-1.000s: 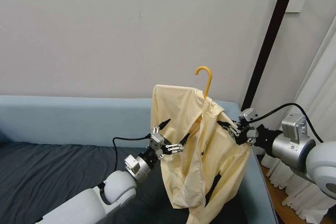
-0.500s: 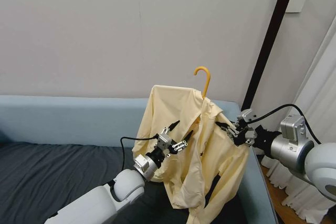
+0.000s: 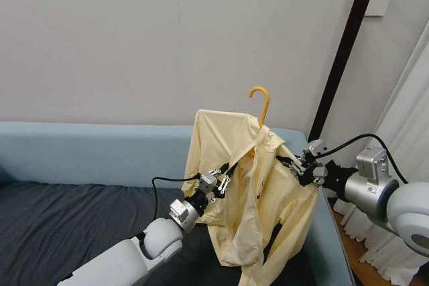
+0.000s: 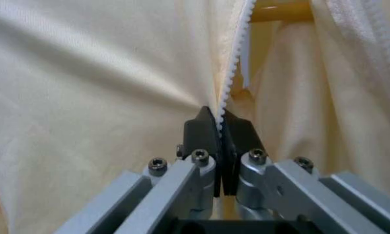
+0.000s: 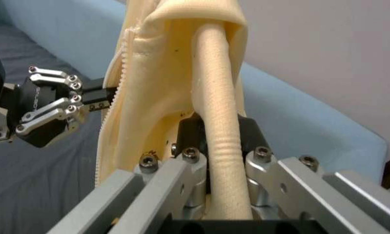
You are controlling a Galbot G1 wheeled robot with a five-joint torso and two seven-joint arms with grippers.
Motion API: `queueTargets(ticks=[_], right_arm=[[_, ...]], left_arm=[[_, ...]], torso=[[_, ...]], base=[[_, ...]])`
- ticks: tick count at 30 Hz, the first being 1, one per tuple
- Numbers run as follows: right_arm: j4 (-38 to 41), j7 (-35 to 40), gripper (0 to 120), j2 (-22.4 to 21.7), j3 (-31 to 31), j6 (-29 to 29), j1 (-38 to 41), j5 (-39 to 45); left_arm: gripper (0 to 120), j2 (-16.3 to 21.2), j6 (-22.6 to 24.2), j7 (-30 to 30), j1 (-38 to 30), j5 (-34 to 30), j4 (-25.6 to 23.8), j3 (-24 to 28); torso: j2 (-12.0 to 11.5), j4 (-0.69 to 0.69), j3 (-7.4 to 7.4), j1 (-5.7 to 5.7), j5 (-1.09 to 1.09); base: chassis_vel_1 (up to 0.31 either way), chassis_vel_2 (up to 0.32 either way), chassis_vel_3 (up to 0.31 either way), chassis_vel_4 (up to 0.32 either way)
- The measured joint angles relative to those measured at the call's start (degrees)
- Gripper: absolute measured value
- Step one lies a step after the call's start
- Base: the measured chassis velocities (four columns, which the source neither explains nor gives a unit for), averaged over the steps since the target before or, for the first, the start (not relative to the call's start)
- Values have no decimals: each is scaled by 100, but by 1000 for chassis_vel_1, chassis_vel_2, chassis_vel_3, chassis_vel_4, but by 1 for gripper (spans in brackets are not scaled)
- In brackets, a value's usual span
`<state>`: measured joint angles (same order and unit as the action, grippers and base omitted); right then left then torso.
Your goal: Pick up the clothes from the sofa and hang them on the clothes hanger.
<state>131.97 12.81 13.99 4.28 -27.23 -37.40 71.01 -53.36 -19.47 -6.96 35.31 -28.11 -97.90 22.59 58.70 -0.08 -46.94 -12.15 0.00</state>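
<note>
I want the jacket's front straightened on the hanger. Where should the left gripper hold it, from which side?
Likely the zipper edge, from the front: it runs down into the left gripper's jaws as a thin vertical hem. The left gripper is shut there; the right gripper holds the jacket at its shoulder.

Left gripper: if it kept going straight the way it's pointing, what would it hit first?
The yellow jacket: the left gripper is shut on its zipper edge. Just beyond, probably the hanger bar, though depth is unclear.
</note>
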Motion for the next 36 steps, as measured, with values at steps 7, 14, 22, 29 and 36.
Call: queueTargets(ticks=[7, 14, 22, 29, 36], right_arm=[[-24, -16, 4, 11, -14, 11, -12, -11], [-84, -41, 4, 20, -21, 25, -13, -42], [-375, 130, 4, 115, -33, 28, 69, 327], [-500, 224, 4, 133, -52, 28, 209, 544], [-447, 231, 4, 187, -71, 46, 282, 589]], left_arm=[[0, 44, -39, 34, 55, 78, -22, -28], [0, 93, -96, 40, 165, 213, -29, -91], [0, 263, -349, 110, 578, 663, -116, -259], [0, 467, -632, 177, 1203, 955, -270, -442], [0, 534, -766, 194, 1627, 1186, -314, -543]], torso=[[0, -1, 0, 0, 0], [0, -1, 0, 0, 0], [0, 0, 0, 0, 0], [0, -1, 0, 0, 0], [0, 0, 0, 0, 0]], base=[[0, 0, 0, 0], [0, 0, 0, 0], [0, 0, 0, 0], [0, 0, 0, 0], [0, 0, 0, 0]])
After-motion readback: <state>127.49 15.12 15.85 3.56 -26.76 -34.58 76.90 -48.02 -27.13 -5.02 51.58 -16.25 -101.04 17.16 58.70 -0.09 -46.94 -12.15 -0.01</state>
